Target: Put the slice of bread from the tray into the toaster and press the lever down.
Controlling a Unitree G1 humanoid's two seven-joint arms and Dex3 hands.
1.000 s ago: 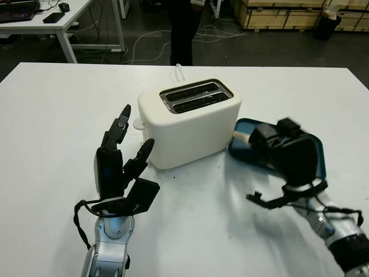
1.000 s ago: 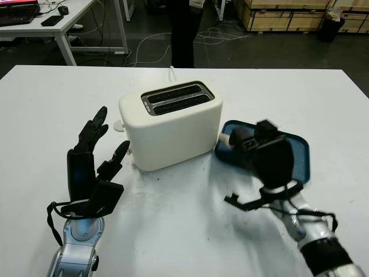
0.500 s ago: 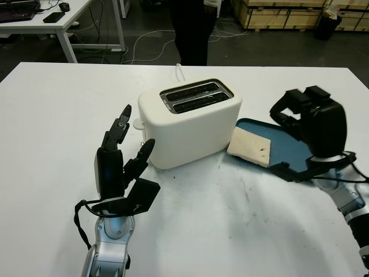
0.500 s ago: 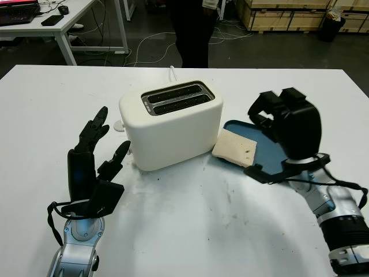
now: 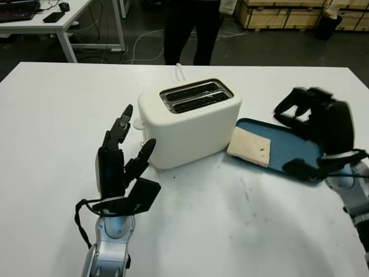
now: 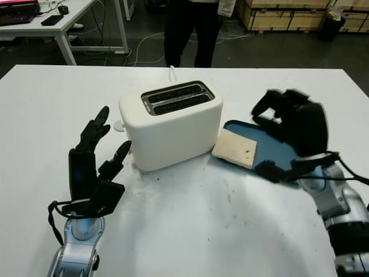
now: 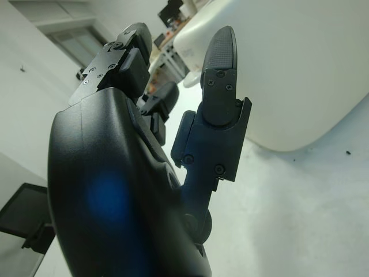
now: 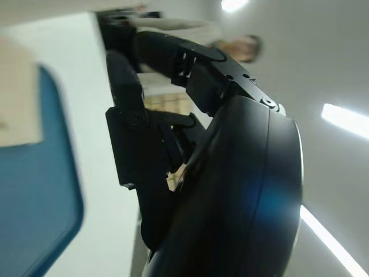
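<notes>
While the left robot hand (image 5: 121, 167) stands upright on the left of the white surface (image 5: 52, 133), open and holding nothing, its fingertips point up and away from the robot, just beside the near-left corner of the toaster (image 5: 190, 121) but apart from it. Toaster is cream-white, two slots on top, both empty, sits mid-surface at a slight angle. A small white knob (image 5: 138, 123) sticks out of its left end, a white cord (image 5: 180, 70) runs off behind it. Right of the toaster: blue tray (image 5: 294, 147), close to the toaster's right end. Slice of bread (image 5: 249, 146) lies flat on the tray's left end, its left edge overhanging the rim toward the toaster, not gripped by anything. Right robot hand (image 5: 314, 127) hovers above the tray's right part, raised off it, fingers curled inward, nothing in them, well clear of the bread. Beyond the far edge of the surface a person (image 5: 187, 29) in dark trousers stands on the floor; cables on the floor, another white table (image 5: 52, 23) far left, wooden pallets (image 5: 277, 11) far right.
</notes>
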